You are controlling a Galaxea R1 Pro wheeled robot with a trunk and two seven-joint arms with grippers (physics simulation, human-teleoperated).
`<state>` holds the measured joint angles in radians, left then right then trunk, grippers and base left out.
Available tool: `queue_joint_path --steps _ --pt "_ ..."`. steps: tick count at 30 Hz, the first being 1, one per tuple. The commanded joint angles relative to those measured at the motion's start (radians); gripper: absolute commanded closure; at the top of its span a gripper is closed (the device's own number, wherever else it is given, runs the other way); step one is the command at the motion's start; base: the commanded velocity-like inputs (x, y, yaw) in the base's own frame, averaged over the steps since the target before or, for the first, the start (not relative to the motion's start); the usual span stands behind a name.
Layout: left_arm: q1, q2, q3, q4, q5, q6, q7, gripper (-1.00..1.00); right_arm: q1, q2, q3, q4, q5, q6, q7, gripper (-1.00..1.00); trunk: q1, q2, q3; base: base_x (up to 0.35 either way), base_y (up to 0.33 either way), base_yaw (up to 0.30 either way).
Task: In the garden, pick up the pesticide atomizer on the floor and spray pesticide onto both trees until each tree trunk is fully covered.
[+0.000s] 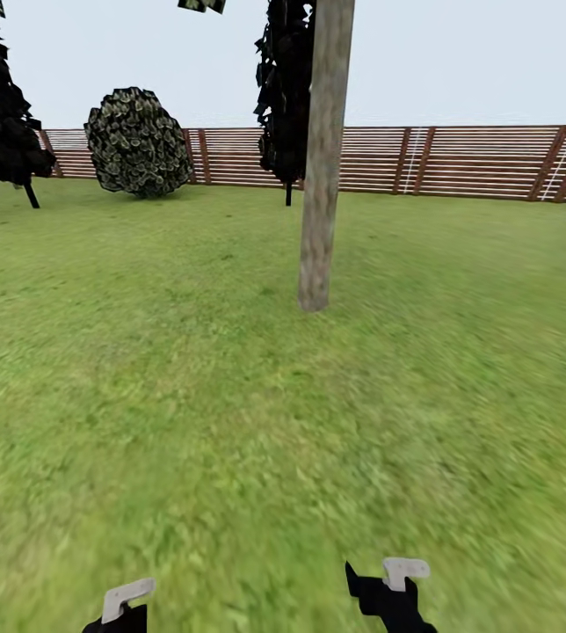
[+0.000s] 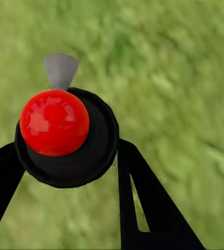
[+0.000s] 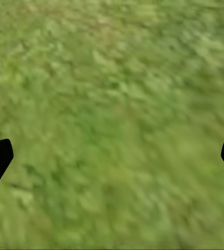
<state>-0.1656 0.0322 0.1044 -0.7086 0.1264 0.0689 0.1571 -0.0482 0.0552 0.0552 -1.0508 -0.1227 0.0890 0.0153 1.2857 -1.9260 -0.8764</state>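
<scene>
Left jaws: I see them closed on the spray bottle, a dark round body with a red ball and grey nozzle on top.
Right jaws: wide open, holding nothing, above the lawn.
Tree trunk: ahead of me, well apart from both arms.
Round bush and slatted fence: far ahead.

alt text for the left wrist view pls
A dark spray bottle with a red round top and a grey trigger tip sits between the left gripper's two black fingers, seen from above. Blurred green lawn lies behind.
</scene>
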Motion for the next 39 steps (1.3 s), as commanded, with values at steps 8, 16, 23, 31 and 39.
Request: queue_joint_path --steps 8,16,23,31,39 --pt "0.0 0.0 0.0 0.0 -0.001 0.0 0.001 1.0 0.0 0.0 0.0 0.0 0.0 0.0 0.0 -1.0 0.0 0.0 0.0 0.34 0.0 0.0" --pt "0.0 0.0 0.0 0.001 -0.001 0.0 0.0 1.0 0.0 0.0 0.0 0.001 0.0 0.0 0.0 -1.0 0.0 0.0 0.0 0.34 0.0 0.0" --pt "0.0 0.0 0.0 0.001 -0.001 0.0 0.0 1.0 0.0 0.0 0.0 0.002 0.0 0.0 0.0 -1.0 0.0 0.0 0.0 0.339 0.0 0.0" --pt "0.0 0.0 0.0 0.001 -0.001 0.0 0.0 1.0 0.0 0.0 0.0 0.002 0.0 0.0 -0.001 -1.0 0.0 0.0 0.0 0.34 0.0 0.0" --pt "0.0 0.0 0.0 0.001 -0.001 0.0 0.0 1.0 0.0 0.0 0.0 0.001 0.0 0.0 0.0 -1.0 0.0 0.0 0.0 0.34 0.0 0.0"
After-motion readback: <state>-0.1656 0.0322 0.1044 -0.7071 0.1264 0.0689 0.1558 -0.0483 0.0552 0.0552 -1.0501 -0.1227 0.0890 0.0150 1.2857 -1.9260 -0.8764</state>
